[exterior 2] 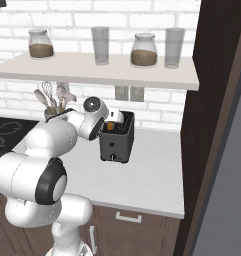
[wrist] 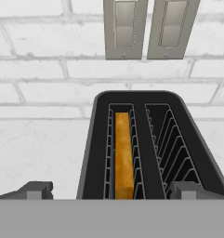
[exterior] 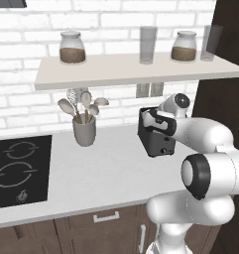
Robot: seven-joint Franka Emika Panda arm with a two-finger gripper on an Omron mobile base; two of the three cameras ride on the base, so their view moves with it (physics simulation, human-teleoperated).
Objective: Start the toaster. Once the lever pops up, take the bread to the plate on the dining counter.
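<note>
Counts: 1 toaster (exterior: 155, 139) with 2 slots, 1 slice of bread (wrist: 123, 155) in the left slot seen from the hand camera. Shelf (exterior: 116, 74) carries 2 lidded jars (exterior: 72, 48) with brown contents and 2 empty glasses (exterior: 148, 44). 1 grey utensil holder (exterior: 85, 130) on the worktop, roughly 5 utensils sticking out, exact number hard to tell. 1 black hob (exterior: 19, 171) with 2 ring burners and 2 small knobs visible. 2 wall switch plates (wrist: 125, 29) side by side above the toaster. At least 3 cabinet handles (exterior: 106, 217) below the worktop.
</note>
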